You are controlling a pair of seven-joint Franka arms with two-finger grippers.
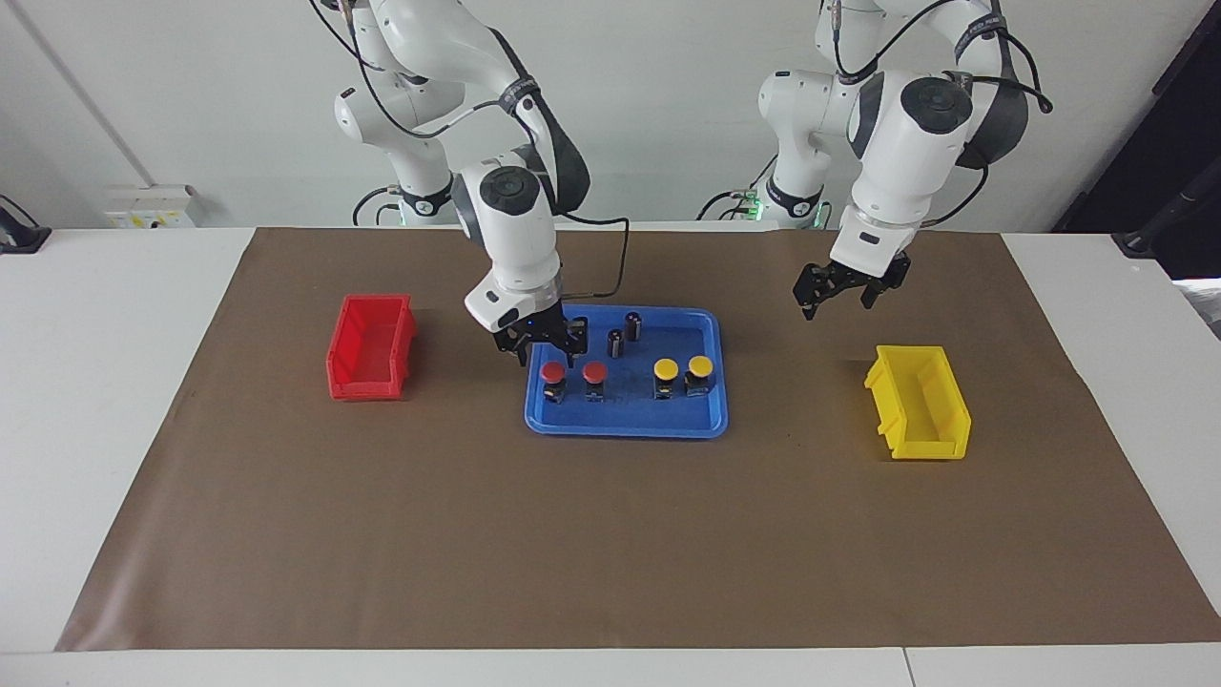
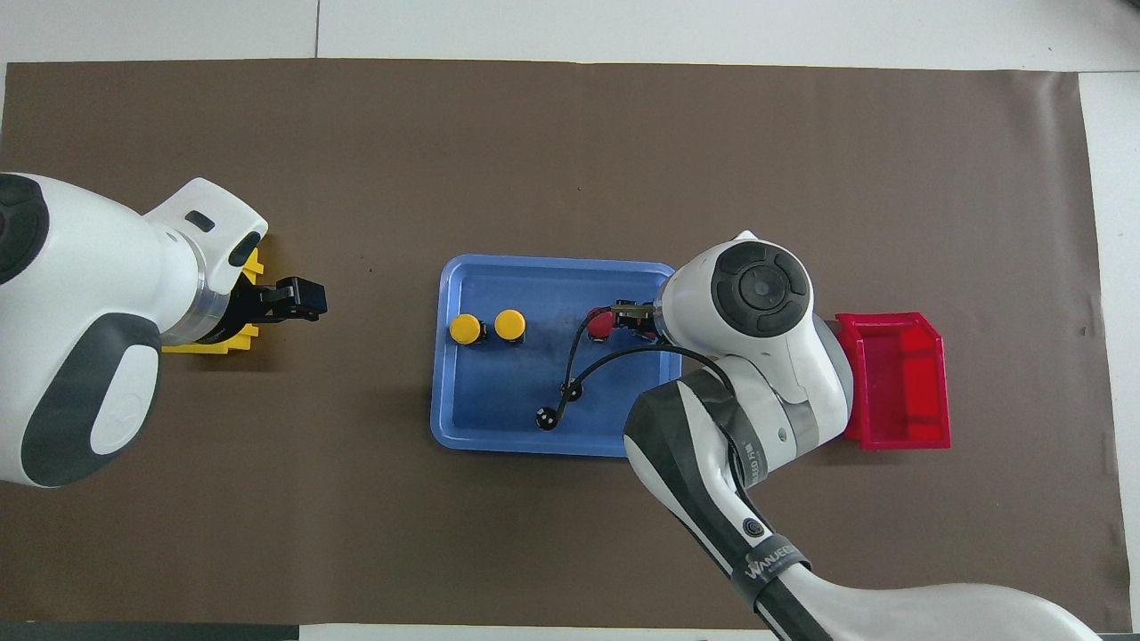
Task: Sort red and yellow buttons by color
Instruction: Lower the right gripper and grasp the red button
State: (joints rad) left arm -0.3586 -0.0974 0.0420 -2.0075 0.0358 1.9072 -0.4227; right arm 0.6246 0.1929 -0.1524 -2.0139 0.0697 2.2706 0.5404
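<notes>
brown mat: blue tray holds four buttons; bins empty; right gripper jaws spread.

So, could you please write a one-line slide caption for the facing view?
Right gripper open over a red button in the blue tray; left gripper waits near the yellow bin.

A robotics lab: two white arms stand at a white table covered by a brown mat, against a bare pale wall with a socket strip, cables trailing, colour-coded bins set out.
</notes>
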